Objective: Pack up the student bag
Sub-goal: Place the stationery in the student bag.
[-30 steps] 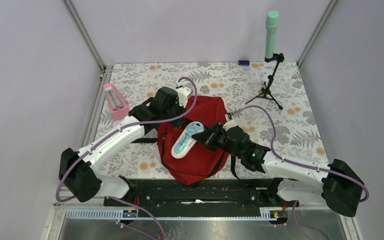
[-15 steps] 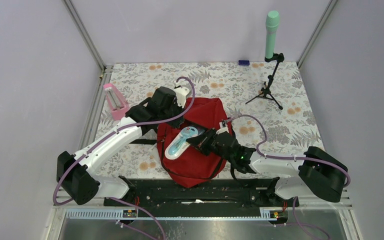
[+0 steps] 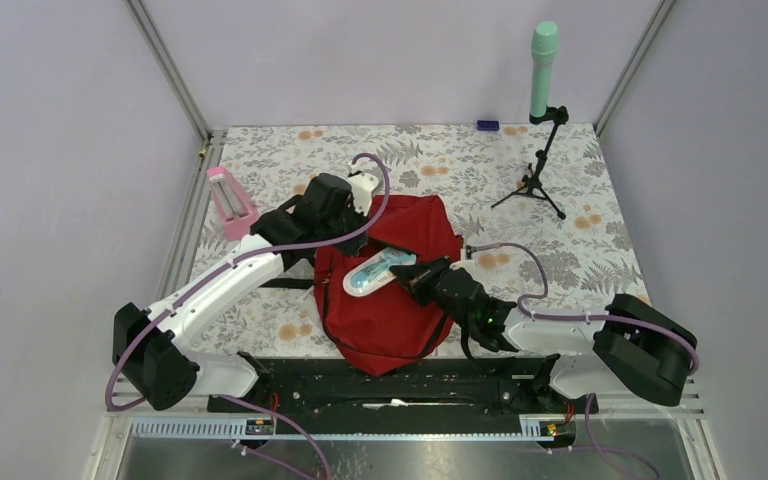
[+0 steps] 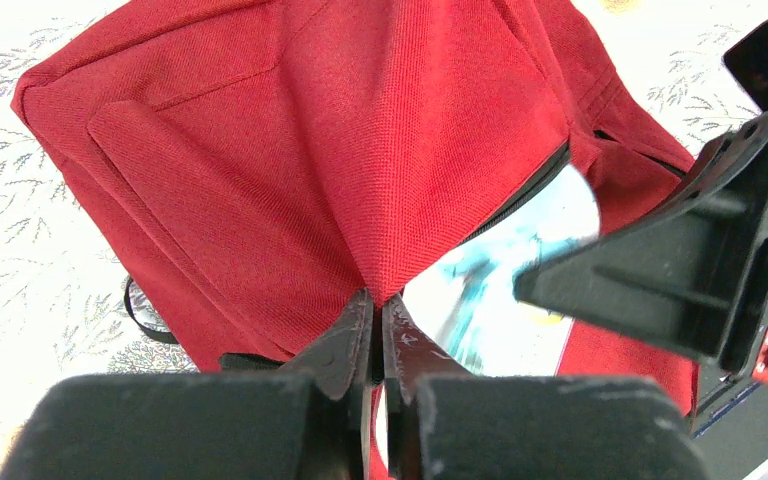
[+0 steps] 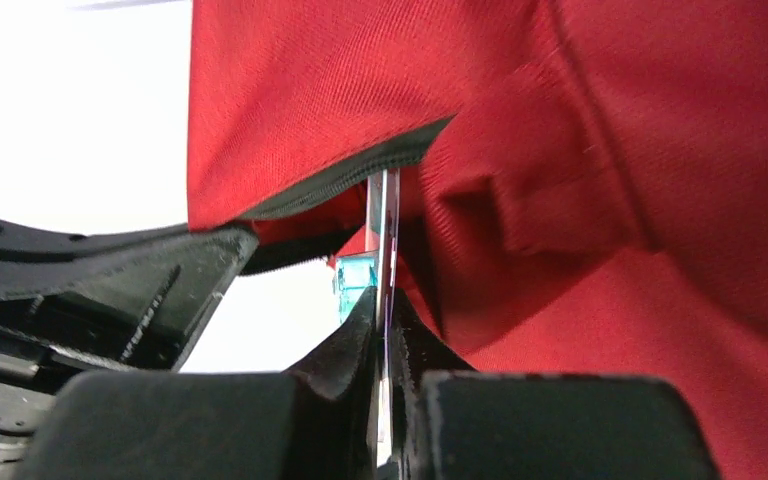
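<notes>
Two robot arms stand at the table's near edge, the left arm (image 3: 222, 285) and the right arm (image 3: 570, 335); each ends in one gripper, making two in all, the left gripper (image 4: 375, 312) and the right gripper (image 5: 385, 312); there is one student bag (image 3: 390, 320), red; one flat packet (image 3: 372, 273), white and teal; one pink case (image 3: 230, 203); one black tripod (image 3: 537, 185) bearing one mint-green cylinder (image 3: 543, 65); one small blue object (image 3: 487, 126) at the far edge; one floral table (image 3: 600, 250) beneath them all.
</notes>
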### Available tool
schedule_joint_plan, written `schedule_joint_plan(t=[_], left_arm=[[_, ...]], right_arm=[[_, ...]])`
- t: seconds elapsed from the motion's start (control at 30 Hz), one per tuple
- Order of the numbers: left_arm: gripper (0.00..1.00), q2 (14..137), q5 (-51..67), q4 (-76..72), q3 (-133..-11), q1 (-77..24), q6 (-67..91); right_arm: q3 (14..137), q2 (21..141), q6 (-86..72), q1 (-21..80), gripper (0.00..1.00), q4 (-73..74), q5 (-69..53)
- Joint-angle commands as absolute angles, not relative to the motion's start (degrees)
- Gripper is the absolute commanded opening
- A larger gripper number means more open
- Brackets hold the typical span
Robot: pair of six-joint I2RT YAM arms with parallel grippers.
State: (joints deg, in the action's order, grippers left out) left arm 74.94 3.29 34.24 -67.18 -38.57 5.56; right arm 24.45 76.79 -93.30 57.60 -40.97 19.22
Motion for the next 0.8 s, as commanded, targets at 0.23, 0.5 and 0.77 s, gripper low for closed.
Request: schedule_joint_plan(t=[0.23,0.5,0.77], left_arm=[[0.0,71.4,3.8,32.4,-72.0,-38.5,6.2],[0.0,72.3,6.0,32.5,-72.2,-38.5,6.9],[0.0,73.7,2.0,33.9,-72.4,-38.5,6.3]], right_arm=[[22.6,69.2,-89.7,53.4,0.0,-38.1,35.2],[24.2,72.6,-89.2,52.0,0.0,-44.4,39.8],[27.6,78.1,-91.6,48.5,0.0,-51.5,38.6]])
